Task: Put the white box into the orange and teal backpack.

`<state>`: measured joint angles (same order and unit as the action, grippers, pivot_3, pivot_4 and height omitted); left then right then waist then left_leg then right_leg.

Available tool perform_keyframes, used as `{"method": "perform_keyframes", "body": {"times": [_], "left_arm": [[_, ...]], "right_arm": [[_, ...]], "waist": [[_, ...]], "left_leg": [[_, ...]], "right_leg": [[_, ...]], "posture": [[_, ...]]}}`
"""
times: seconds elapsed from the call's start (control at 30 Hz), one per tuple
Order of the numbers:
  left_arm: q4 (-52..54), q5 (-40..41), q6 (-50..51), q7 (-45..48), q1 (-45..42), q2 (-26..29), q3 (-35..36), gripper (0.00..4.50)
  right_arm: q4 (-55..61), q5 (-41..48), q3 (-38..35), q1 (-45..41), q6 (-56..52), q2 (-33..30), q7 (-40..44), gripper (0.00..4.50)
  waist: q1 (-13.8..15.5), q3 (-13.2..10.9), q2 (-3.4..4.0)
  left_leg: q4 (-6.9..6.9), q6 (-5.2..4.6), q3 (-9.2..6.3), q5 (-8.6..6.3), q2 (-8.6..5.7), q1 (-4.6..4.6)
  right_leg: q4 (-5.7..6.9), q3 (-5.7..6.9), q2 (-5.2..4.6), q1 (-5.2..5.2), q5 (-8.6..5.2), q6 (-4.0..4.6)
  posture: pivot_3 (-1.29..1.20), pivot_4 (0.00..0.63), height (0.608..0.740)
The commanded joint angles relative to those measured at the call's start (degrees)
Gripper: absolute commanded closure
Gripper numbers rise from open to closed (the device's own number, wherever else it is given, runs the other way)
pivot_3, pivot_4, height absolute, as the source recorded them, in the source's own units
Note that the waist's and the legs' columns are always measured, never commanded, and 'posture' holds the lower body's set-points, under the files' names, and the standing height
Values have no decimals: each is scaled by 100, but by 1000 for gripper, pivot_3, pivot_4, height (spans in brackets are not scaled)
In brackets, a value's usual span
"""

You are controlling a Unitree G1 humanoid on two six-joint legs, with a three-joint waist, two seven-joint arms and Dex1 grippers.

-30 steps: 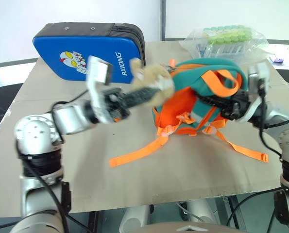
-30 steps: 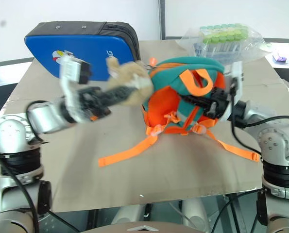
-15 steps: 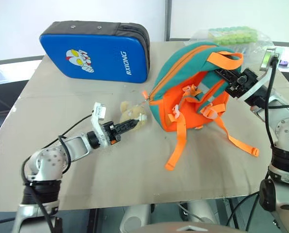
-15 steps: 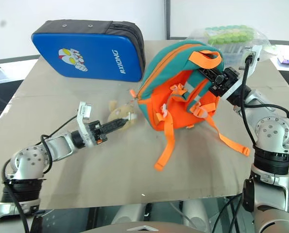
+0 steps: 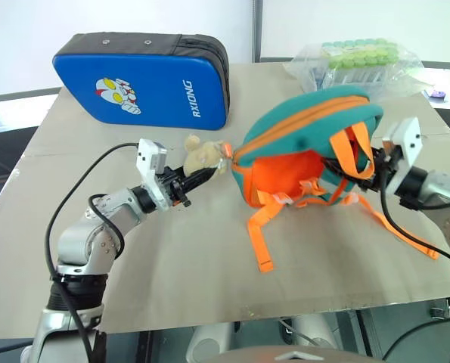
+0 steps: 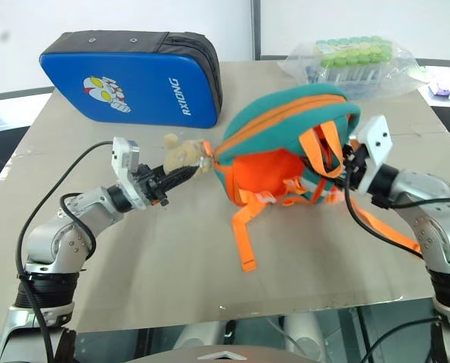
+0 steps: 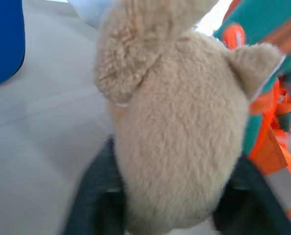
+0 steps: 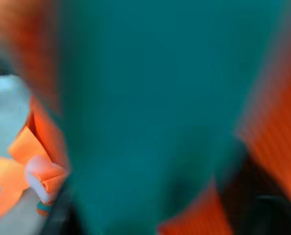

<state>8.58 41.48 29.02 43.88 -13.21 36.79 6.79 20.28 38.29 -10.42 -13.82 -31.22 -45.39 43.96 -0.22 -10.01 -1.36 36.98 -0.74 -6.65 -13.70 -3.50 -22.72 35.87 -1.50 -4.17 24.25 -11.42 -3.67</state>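
The orange and teal backpack [image 5: 308, 125] lies on its side in the middle of the table, its orange back panel toward me. The beige plush bear charm [image 5: 202, 153] hangs from its zip on the left. My left gripper [image 5: 202, 171] is open, and the bear [image 7: 179, 137] sits between its spread black fingers [image 7: 94, 200], touching both. My right gripper [image 5: 349, 162] is at the backpack's right end, by the orange top handle [image 5: 357, 147]. It is open, with teal fabric [image 8: 150, 98] between its wide-set fingers [image 8: 265, 210]. The white box is out of view.
A blue padded case [image 5: 141, 79] with a cartoon figure stands at the back left. At the back right lies a clear bag of green-capped tubes [image 5: 357, 60]. Loose orange straps [image 5: 256, 238] trail over the table [image 5: 134, 272] toward me and to the right.
The backpack has dropped from a raised tilt to lying lower on the table. My right gripper came down and opened off the handle. My left gripper's fingers spread around the bear.
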Motion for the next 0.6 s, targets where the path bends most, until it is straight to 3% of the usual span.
{"method": "perform_keyframes", "body": {"times": [0.03,0.07,0.23,0.4,0.6], "left_arm": [[710,-8,-68,12,412,169,428,404],[948,161,80,-127,553,118,526,27],[1730,205,159,-254,1418,69,748,27],[2245,67,-52,-154,2279,100,987,27],[2273,-94,-415,242,3411,146,1593,27]], "right_arm": [[422,522,-1023,767,-381,-656,763,0],[456,511,-1217,1039,-284,-745,959,0],[321,1093,-2065,1236,-536,-504,550,0],[435,343,-2315,2568,81,-681,1426,0],[-29,-340,-2530,3430,896,-554,1881,0]], "waist": [[23,0,0],[44,0,0],[52,2,6],[125,2,5],[96,3,10]], "left_leg": [[0,-2,-3,-1,1,-1],[0,-2,-3,-2,4,-1],[3,-6,7,-4,15,11],[6,-6,20,-4,26,29],[11,-8,30,-7,33,47]], "right_leg": [[0,2,0,0,0,0],[0,2,0,-1,0,0],[-1,-7,6,-10,5,1],[-5,22,15,-39,-2,13],[-6,9,11,-55,-14,-8]], "posture": [[0,150,740],[0,150,740],[0,150,740],[0,150,740],[0,150,740]]}}
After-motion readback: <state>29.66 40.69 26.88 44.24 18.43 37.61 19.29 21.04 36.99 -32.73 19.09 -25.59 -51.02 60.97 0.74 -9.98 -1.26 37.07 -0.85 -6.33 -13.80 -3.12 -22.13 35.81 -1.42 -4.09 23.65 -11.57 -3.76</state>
